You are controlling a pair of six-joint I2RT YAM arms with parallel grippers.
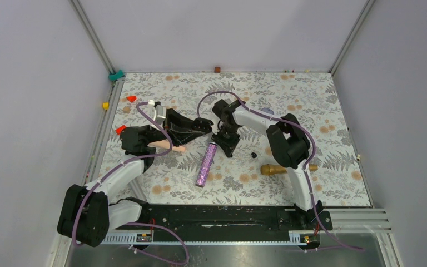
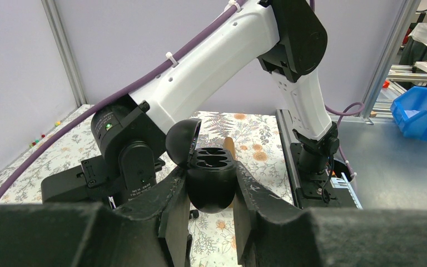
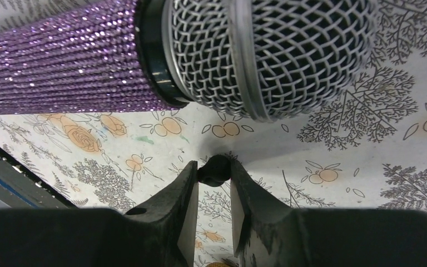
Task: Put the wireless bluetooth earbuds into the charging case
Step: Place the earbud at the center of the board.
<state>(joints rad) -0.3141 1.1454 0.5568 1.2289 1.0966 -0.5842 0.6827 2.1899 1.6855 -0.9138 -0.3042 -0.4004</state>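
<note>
My left gripper (image 2: 212, 176) is shut on the black charging case (image 2: 211, 186) and holds it above the table. The case's lid (image 2: 181, 139) is swung open to the left and its slots face up, showing nothing inside. In the top view the case (image 1: 202, 125) hangs left of the right wrist. My right gripper (image 3: 214, 168) is shut on one tiny black earbud (image 3: 217, 172), pinched at the very fingertips just above the floral cloth, beside the mesh head of the purple microphone (image 3: 267, 50). A second earbud (image 1: 254, 154) lies loose on the cloth, right of the right gripper (image 1: 226, 146).
The glittery purple microphone (image 1: 206, 163) lies on the floral cloth (image 1: 333, 117) just below the right gripper. A gold microphone (image 1: 272, 169) rests by the right arm's lower link. A pink handle (image 1: 169, 148) lies under the left arm. Small coloured blocks (image 1: 130, 98) sit at the left edge.
</note>
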